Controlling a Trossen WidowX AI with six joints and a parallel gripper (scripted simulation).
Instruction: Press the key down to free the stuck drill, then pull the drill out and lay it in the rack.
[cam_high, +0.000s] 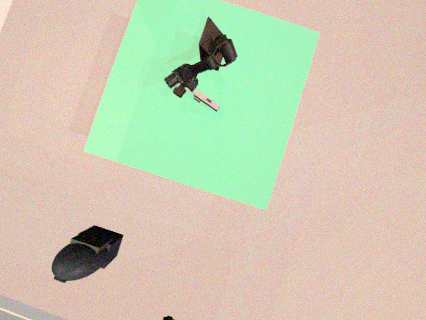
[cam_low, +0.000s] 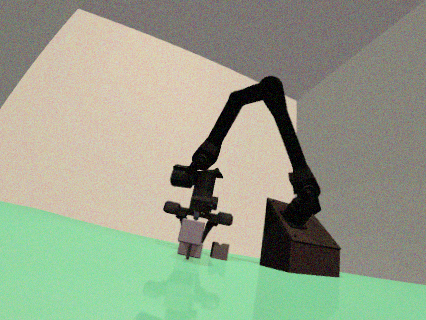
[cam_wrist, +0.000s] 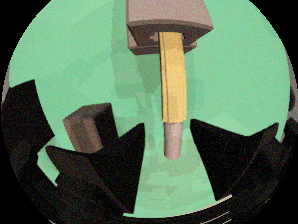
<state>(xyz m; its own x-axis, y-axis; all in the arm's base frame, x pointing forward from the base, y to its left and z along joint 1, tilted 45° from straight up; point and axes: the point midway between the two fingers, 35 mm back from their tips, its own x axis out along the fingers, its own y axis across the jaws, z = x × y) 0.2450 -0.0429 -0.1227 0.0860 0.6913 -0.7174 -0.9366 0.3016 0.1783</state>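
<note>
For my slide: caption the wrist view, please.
Open black gripper astride a yellow rod's pale pink round tip.
</note>
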